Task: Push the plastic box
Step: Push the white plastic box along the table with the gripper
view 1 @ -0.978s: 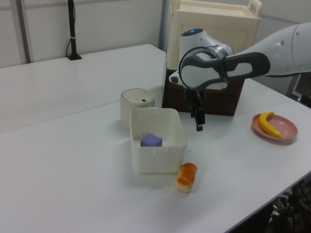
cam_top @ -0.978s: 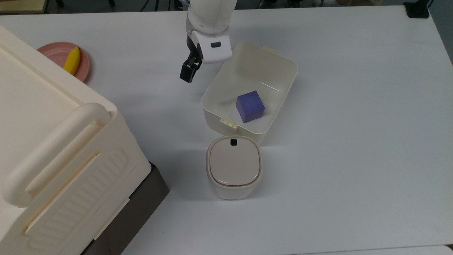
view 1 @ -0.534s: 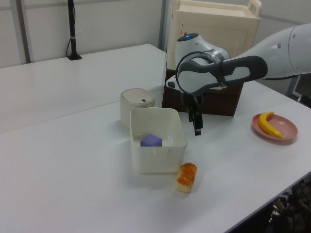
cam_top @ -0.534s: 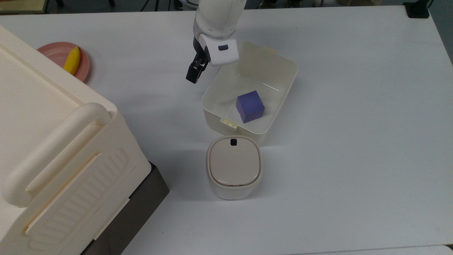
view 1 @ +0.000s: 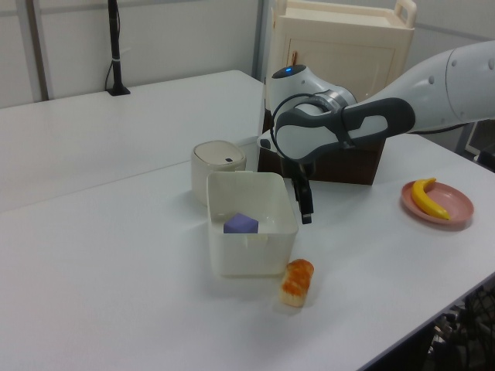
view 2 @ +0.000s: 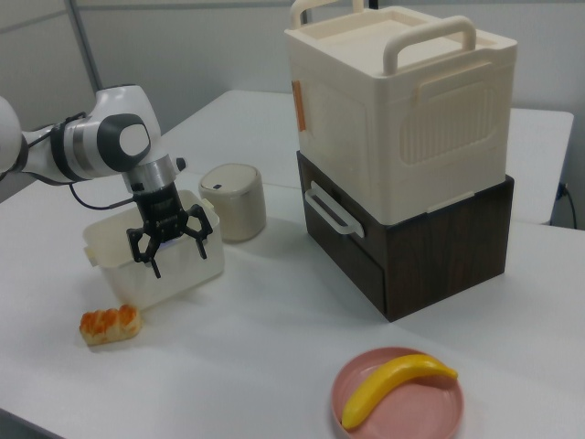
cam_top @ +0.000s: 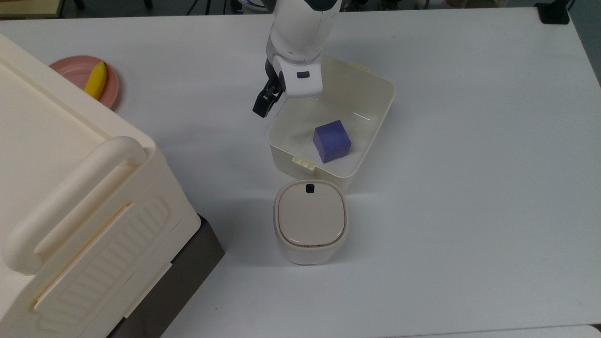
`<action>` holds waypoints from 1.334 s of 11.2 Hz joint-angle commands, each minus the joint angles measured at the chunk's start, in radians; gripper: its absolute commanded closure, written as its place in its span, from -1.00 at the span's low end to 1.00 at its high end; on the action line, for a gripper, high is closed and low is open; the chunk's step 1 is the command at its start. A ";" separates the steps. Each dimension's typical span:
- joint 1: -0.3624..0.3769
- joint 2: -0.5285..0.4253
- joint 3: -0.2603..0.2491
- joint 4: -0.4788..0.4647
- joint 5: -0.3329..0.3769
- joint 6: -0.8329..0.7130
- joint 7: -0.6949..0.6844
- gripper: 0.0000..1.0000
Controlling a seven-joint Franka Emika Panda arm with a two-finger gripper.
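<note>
The plastic box (cam_top: 350,87) is a lidless cream-white tub in the middle of the white table, also seen in the left view (view 1: 249,253) and the right view (view 2: 199,267). A purple cube (cam_top: 332,140) lies inside it. My gripper (cam_top: 262,105) hangs low just outside the box's long wall on the top view's left, near that wall's far corner. In the right view the gripper (view 2: 174,251) stands open in front of the box wall, holding nothing. Whether a finger touches the wall cannot be told.
A small lidded bin (cam_top: 311,219) stands right against the box's near short side. A huge cream case (view 2: 402,101) sits on a dark wooden drawer unit (view 2: 430,247). A pink plate (cam_top: 70,69) holds a banana (cam_top: 96,80). An orange pastry (view 1: 297,281) lies by the box.
My gripper has slid toward the top view's right and slightly down, closing in on the box's wall. The box and the cube have not shifted.
</note>
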 commanded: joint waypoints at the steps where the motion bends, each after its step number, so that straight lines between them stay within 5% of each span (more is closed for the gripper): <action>1: 0.036 0.002 -0.006 -0.016 -0.024 0.054 0.130 -1.00; 15: 0.048 0.098 0.053 0.096 -0.041 0.072 0.234 -1.00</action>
